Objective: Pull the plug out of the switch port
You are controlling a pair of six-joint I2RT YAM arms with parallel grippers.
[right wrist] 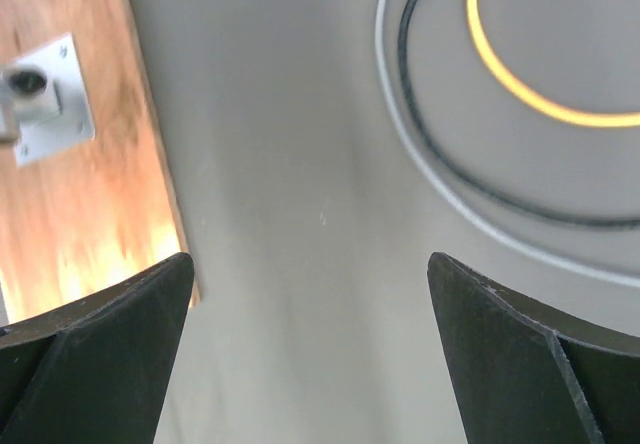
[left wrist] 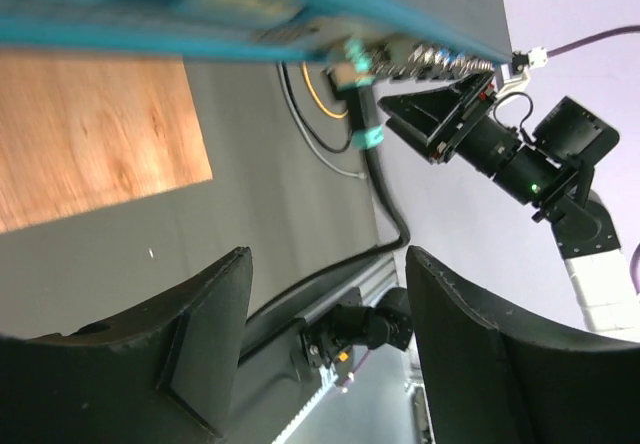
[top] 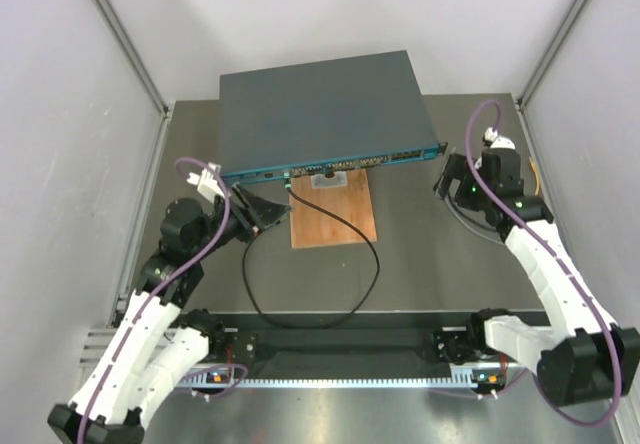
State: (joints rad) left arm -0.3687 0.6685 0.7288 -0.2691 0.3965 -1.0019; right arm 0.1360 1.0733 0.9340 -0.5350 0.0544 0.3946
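Dark grey desk point(top: 430, 254) sitting inside enclosure, pale walls point(top: 60, 114) standing left, right and far. Switch point(top: 325, 104) lying far centre, teal strip facing near. Plug point(left wrist: 350, 69) sitting in port left of centre, black cable point(top: 377, 264) looping nearward across wooden board point(top: 315, 232). Left claw point(top: 272, 209) hovering released, near-left of plug. Right claw point(top: 447, 176) gaping empty beside switch's right corner.

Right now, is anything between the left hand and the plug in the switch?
Nothing visible does. The open left hand faces the plug in the switch across bare table; only the plug's own black cable trails back beneath.
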